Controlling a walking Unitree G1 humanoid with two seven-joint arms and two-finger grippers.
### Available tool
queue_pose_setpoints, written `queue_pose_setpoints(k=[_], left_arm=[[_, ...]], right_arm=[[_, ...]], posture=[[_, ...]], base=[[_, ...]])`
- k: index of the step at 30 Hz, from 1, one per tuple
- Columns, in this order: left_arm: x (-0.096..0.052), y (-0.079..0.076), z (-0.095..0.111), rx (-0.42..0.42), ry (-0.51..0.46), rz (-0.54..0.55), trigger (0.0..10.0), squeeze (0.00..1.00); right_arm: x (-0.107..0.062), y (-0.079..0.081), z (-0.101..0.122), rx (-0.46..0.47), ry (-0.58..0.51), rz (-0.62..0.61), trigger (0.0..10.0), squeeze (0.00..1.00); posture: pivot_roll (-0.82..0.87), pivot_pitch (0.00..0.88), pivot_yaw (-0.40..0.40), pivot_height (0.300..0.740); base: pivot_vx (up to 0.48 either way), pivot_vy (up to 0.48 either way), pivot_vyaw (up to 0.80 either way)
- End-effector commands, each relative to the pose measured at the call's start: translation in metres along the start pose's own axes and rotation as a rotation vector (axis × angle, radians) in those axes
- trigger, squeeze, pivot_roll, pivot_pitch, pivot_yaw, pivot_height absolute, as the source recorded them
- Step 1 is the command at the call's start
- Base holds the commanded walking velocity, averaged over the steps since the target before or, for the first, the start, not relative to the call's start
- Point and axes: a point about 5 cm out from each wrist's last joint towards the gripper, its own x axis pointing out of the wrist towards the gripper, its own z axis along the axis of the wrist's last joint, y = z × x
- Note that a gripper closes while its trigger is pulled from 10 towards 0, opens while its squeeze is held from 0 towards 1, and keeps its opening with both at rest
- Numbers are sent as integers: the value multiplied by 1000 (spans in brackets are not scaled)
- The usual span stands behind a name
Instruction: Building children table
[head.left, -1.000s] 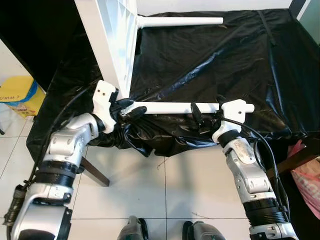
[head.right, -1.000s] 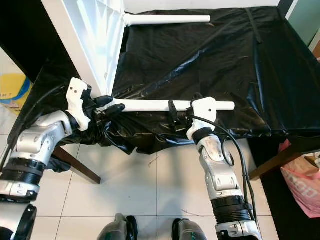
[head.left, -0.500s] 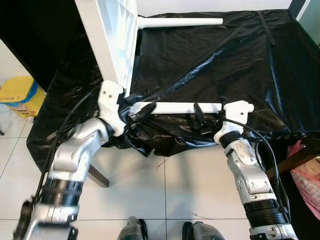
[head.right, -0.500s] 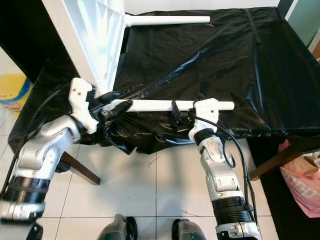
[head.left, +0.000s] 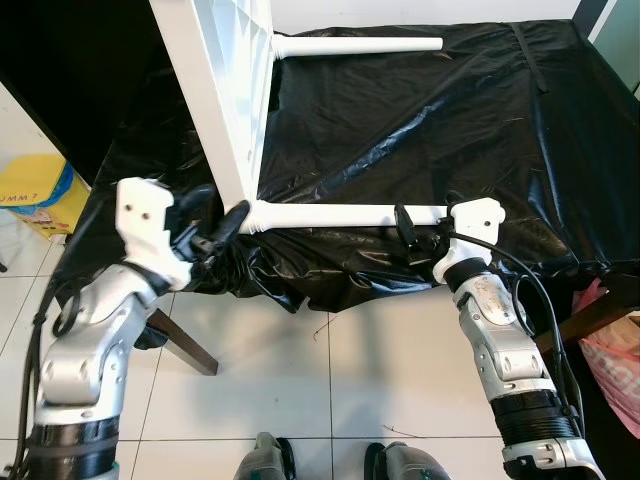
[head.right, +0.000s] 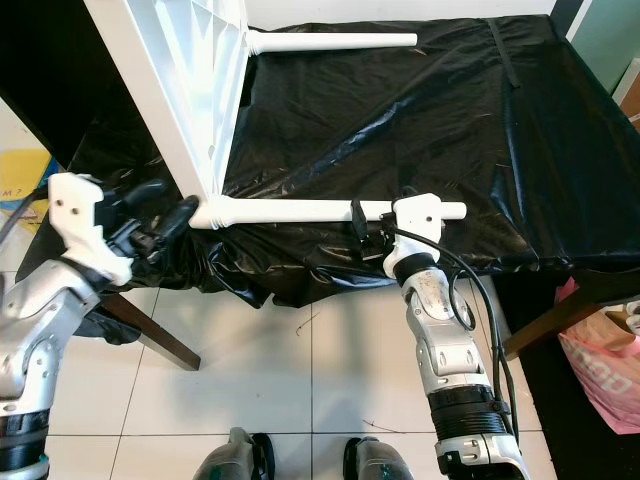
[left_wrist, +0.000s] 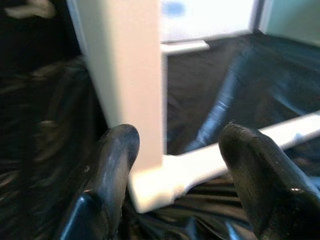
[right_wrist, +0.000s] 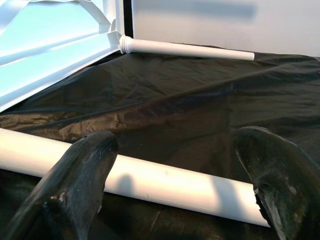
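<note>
A white tabletop (head.left: 225, 90) stands on its edge on the black-covered table, ribbed underside facing right. One white leg (head.left: 360, 44) sticks out from its far corner. A second white leg (head.left: 330, 215) lies level along the table's front, its left end against the tabletop's near corner (left_wrist: 150, 190). My left gripper (head.left: 222, 208) is open just left of that corner, touching nothing. My right gripper (head.left: 408, 232) is open at the leg's right end, its fingers (right_wrist: 75, 190) spread along the leg (right_wrist: 165, 182).
Black plastic sheet (head.left: 450, 120) covers the table and hangs over its front edge. A wooden table leg (head.left: 185, 345) slants below my left arm. A yellow bag (head.left: 35, 190) lies on the tiled floor at left, a pink bag (head.left: 620, 340) at right.
My left gripper has let go of the leg's left end and drawn back to the left. The leg's end now sits at the tabletop's near corner. The right arm has barely moved.
</note>
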Motion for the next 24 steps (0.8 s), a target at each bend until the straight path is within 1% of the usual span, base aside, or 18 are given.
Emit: queue_pose_setpoints(k=[1,3,6,8,9,10,11,13,14,18,21,24], left_arm=[[-7,13,-6,8,15,276,10000,0],[-9,13,-11,-9,18,335,10000,0],[-10,9,-16,-28,19,352,10000,0],[-8,2,-22,-43,36,349,10000,0],[-8,2,-22,-43,36,349,10000,0],[-6,-3,-25,-66,46,324,10000,0],[-6,-3,-25,-66,46,324,10000,0],[-4,-9,-28,-103,52,288,10000,0],[-4,-10,-29,-111,48,291,10000,0],[-5,-7,-33,-97,48,357,10000,0],[-5,-7,-34,-90,54,363,10000,0],[-2,-11,-35,-88,51,336,10000,0]], right_arm=[[0,2,-3,18,5,-8,10000,0],[0,2,-3,31,3,-13,10000,0],[0,2,-3,35,-2,-25,10000,0],[0,1,-4,35,0,-40,10000,0],[0,1,-4,35,0,-40,10000,0],[0,1,-4,38,1,-46,10000,0],[0,1,-4,38,1,-46,10000,0],[0,0,-4,40,2,-55,10000,0],[-1,-1,-5,35,4,-64,10000,0],[-1,-4,-7,11,16,-88,10000,0],[-1,-5,-7,6,17,-88,10000,0],[0,-4,-7,4,15,-84,10000,0]], posture=[[16,136,8,740],[16,135,4,740],[16,135,3,740],[15,136,-2,740],[15,136,-2,740],[15,137,-6,740],[15,137,-6,740],[12,135,-6,740],[11,135,-7,740],[9,132,-8,740],[8,130,-8,740],[8,125,-13,740]], base=[[0,0,0],[0,0,0],[0,0,0],[0,0,0],[0,0,0],[0,0,0],[0,0,0],[0,0,0],[0,0,0],[0,0,0],[0,0,0],[0,0,0]])
